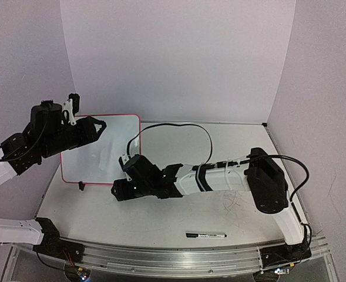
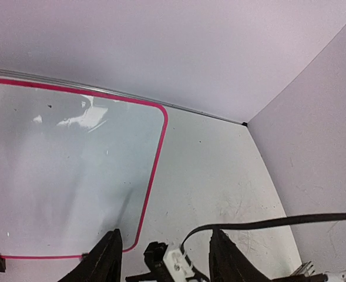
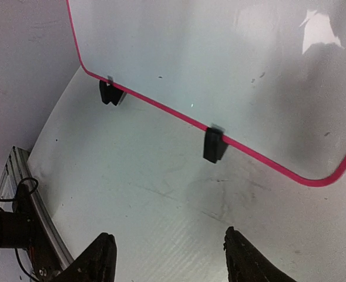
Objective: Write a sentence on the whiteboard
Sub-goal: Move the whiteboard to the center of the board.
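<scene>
While the whiteboard (image 1: 105,154) sits at ten o'clock on the scratched grey-white tabletop (image 1: 178,217), I see the left gripper (image 2: 164,259) above it and the right gripper (image 3: 173,258) by its near corner, both with fingers apart. Pale lilac walls (image 1: 178,59) enclose us.

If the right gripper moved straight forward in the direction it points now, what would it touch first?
Probably the whiteboard, at its pink lower edge near the closer clip foot. Only tabletop lies before it; depth is unclear, so the open right gripper might graze that first.
</scene>
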`<state>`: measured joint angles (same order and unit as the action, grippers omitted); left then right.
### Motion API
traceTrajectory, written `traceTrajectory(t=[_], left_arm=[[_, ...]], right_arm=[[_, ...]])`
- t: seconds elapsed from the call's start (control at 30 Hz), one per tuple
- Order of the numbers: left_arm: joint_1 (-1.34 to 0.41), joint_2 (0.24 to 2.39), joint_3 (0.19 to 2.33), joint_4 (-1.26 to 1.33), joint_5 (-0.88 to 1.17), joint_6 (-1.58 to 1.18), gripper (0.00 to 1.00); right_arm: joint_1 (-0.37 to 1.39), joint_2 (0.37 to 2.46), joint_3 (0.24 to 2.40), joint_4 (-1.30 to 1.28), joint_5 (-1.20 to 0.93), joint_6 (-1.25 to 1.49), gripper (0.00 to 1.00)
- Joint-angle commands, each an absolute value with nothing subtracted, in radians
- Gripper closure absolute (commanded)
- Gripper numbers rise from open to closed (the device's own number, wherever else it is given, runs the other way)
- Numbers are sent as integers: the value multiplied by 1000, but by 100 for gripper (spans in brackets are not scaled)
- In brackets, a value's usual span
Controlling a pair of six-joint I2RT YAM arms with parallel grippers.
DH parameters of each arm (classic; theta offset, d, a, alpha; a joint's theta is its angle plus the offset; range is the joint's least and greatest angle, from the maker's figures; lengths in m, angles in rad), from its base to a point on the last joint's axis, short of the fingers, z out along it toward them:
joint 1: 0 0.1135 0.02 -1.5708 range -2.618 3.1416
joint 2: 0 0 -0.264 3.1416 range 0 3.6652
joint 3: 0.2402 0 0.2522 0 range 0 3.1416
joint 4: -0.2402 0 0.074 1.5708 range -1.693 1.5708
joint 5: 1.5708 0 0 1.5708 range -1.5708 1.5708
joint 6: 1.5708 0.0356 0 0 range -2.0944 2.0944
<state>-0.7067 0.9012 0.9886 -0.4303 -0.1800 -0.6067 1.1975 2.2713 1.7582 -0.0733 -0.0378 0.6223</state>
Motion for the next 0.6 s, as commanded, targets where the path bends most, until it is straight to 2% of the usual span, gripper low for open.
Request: traceTrajectory(t=[0.0, 0.13, 0.57], left_arm=[[-704, 932, 1068, -468, -285, -473, 46], [-704, 931, 1108, -479, -337, -422, 44], [-704, 795, 1106, -478, -348, -417, 42]], right_arm=[[1197, 2351, 1904, -128, 11, 682, 39], [1200, 2421, 1971, -150, 61, 739, 44], [1247, 2597, 2176, -215, 315, 766, 44]])
